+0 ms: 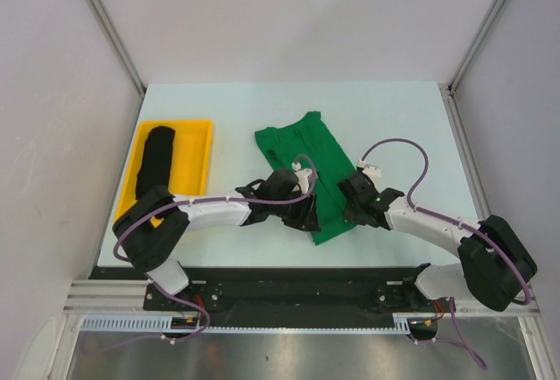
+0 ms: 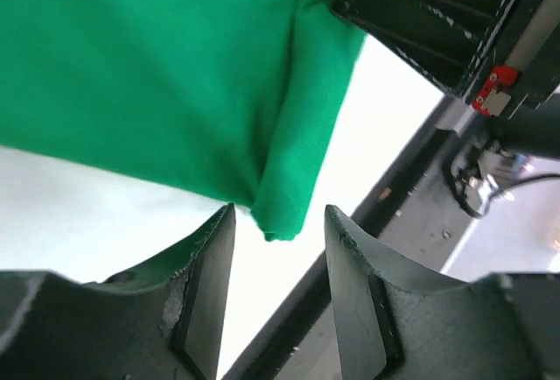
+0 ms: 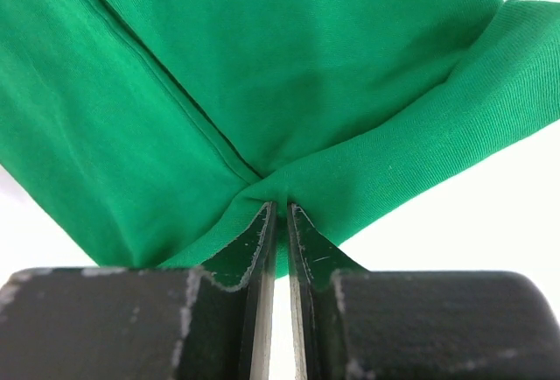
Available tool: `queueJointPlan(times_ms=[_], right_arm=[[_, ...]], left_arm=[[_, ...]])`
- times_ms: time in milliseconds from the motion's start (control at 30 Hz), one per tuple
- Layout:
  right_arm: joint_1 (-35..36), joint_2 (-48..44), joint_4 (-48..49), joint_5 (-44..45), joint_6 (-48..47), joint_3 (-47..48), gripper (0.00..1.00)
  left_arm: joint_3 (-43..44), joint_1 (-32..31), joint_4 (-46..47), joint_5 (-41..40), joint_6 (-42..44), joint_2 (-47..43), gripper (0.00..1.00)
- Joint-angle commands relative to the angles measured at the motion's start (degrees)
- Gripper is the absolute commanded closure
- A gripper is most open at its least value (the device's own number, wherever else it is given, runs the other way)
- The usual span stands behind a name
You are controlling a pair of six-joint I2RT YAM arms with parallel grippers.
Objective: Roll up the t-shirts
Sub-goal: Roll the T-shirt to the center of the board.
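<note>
The green t-shirt (image 1: 306, 161) lies folded into a long strip across the middle of the table, its near end at the front. My right gripper (image 1: 353, 198) is shut on a pinch of the green cloth (image 3: 289, 117) at the strip's right edge. My left gripper (image 1: 308, 216) is open over the strip's near left corner; the folded corner (image 2: 284, 214) hangs just past its fingertips (image 2: 219, 249), not held. The black t-shirt (image 1: 156, 163) lies rolled in a long bundle in the yellow tray.
The yellow tray (image 1: 199, 148) sits at the left of the table. The table's black front rail (image 1: 289, 279) runs close in front of the near end of the shirt. Grey walls close in the table on both sides.
</note>
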Motion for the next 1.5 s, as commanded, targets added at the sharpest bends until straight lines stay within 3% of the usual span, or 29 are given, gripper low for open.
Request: queueJointPlan(times_ms=[0,233,633,1033,1467], right_arm=[[-0.7,1.0,1.7,-0.8,-1.0,0.1,0.86],[-2.4,2.0,3.0,-3.0,-1.1,0.1,0.86],[-7.8,1.0,4.0,-7.2,-2.3,0.1,0.85],[-22.5,1.4,5.9,-13.2,-8.9,0.1,0.84],[-29.4,6.2,12.5,-20.8,-12.5,0.2,0.82]], left_arm=[[5.2,-1.5,-4.8,-6.8,4.6,-2.7,0.51],[10.9,-4.9,-3.6,-7.8,4.6,4.8,0.59],[8.4,-5.4,2.4,-11.3,2.7,12.2,0.87],[7.3,-5.5,2.6,-11.3,2.7,12.7,0.91],[7.8,-6.1,1.9,-11.2,3.8,12.3,0.91]])
